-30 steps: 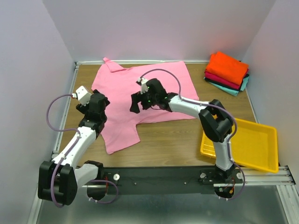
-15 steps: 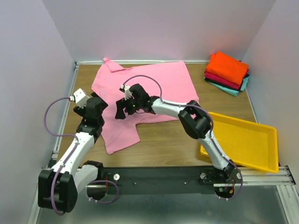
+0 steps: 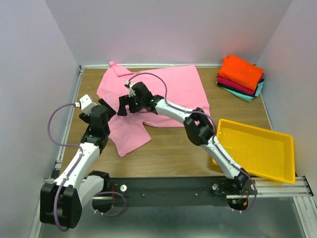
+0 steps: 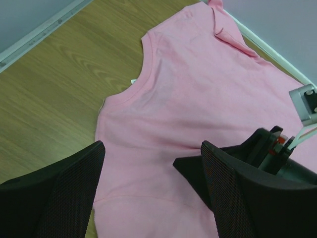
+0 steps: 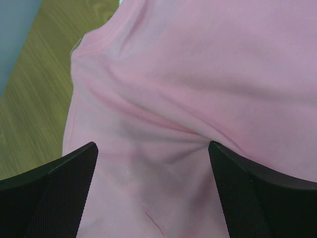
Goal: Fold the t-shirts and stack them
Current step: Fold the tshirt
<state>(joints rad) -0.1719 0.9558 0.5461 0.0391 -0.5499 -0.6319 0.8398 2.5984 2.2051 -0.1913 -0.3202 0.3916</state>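
K: Near edge first. The yellow tray sat at near right. The left gripper hung over the pink t-shirt by its collar, fingers spread wide, nothing pinched.

M: Right gripper?

K: Also spread, low over the cloth just to the right of the left one. A raised crease ran between its fingers. No cloth held. The shirt lay sideways across the middle of the table, collar to the left, near sleeve rumpled.

M: Risks?

K: My judgement only. The two grippers were close together, so closing on the same fold could knock fingers. A pinch on that crease might catch only the ridge and slip, or drag the body and skew the fold.

M: Stack?

K: The folded t-shirts, orange on top, sat at far right, well apart. A loose fold could fall open on that carry.
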